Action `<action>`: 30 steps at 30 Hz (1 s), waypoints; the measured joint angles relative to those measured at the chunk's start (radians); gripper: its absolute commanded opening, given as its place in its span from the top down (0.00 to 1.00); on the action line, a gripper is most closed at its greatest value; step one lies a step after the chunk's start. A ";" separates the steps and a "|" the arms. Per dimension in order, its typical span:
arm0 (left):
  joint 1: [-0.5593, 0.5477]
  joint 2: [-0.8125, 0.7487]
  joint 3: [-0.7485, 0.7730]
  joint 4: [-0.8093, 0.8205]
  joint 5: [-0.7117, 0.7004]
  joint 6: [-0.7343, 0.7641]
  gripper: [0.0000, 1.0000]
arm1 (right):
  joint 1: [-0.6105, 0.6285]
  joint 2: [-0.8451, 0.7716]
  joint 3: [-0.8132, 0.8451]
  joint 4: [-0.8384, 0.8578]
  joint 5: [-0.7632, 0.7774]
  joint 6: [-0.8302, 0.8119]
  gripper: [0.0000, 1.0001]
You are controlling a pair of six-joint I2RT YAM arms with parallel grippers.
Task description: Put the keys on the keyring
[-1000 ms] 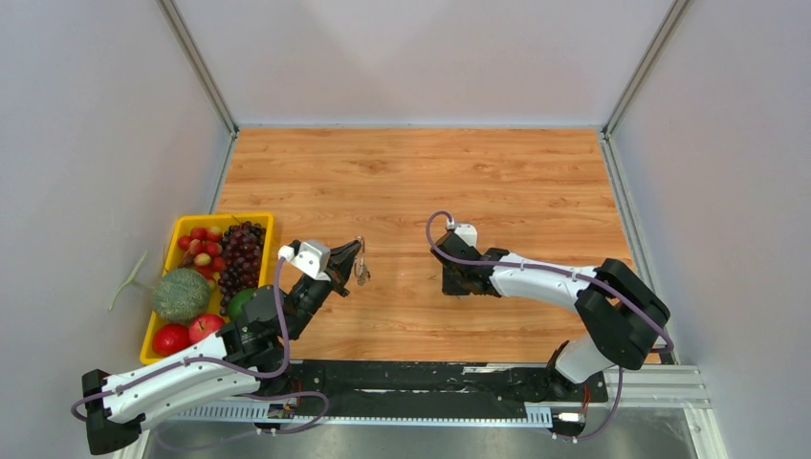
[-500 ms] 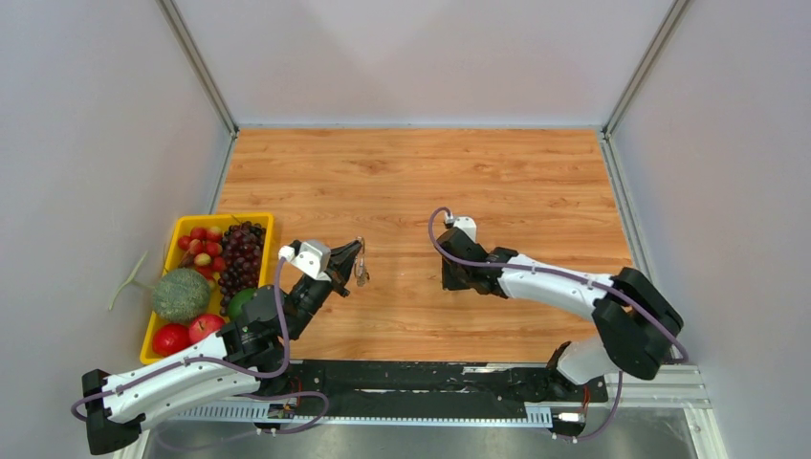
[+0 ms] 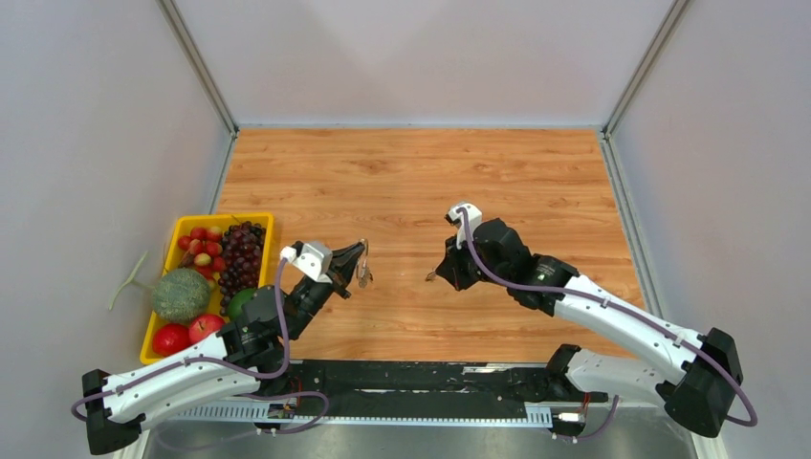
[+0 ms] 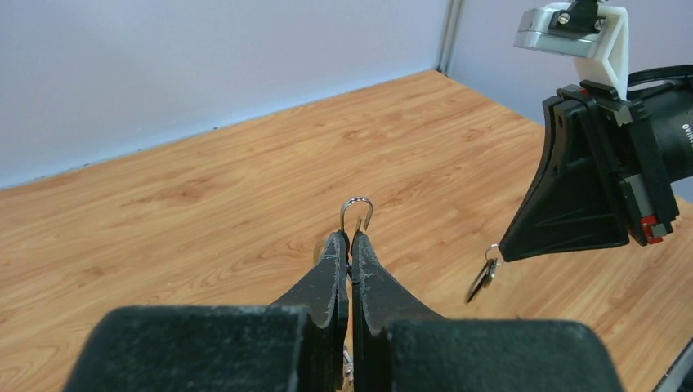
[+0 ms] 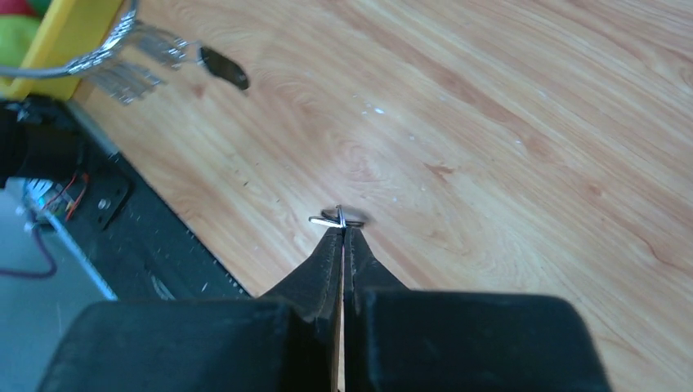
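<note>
The left gripper point(image 4: 351, 245) is pinched tight on the keyring point(image 4: 357, 211); at its 3 o'clock, the right gripper point(image 5: 342, 232) clamps a key point(image 4: 481, 280).

The counter point(image 3: 421, 182) is finished in smooth wood grain with a faint sheen. The left tool point(image 4: 350, 238) and right tool point(image 5: 341, 230) are moulded in matt black plastic. The keyring point(image 4: 357, 200) is formed of thin, bright metal wire. The key point(image 4: 480, 282) is headed in bare metal. The tray point(image 3: 182, 226) is made of smooth yellow plastic.

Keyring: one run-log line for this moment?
left hand: shut on keyring | right hand: shut on key | key apart from keyring
</note>
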 measured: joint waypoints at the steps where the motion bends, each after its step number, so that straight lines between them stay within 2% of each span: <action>1: 0.000 -0.001 -0.001 0.000 0.009 0.000 1.00 | 0.000 -0.007 0.002 -0.002 -0.027 -0.019 1.00; 8: 0.000 -0.023 -0.019 0.013 0.079 0.000 1.00 | 0.001 -0.039 0.047 -0.019 -0.209 -0.105 1.00; 16: 0.000 -0.051 -0.037 0.048 0.146 0.000 1.00 | 0.001 -0.064 0.064 0.015 -0.360 -0.097 1.00; 30: 0.000 -0.081 -0.092 0.118 0.214 0.014 1.00 | 0.001 -0.024 0.063 0.308 -0.518 0.156 1.00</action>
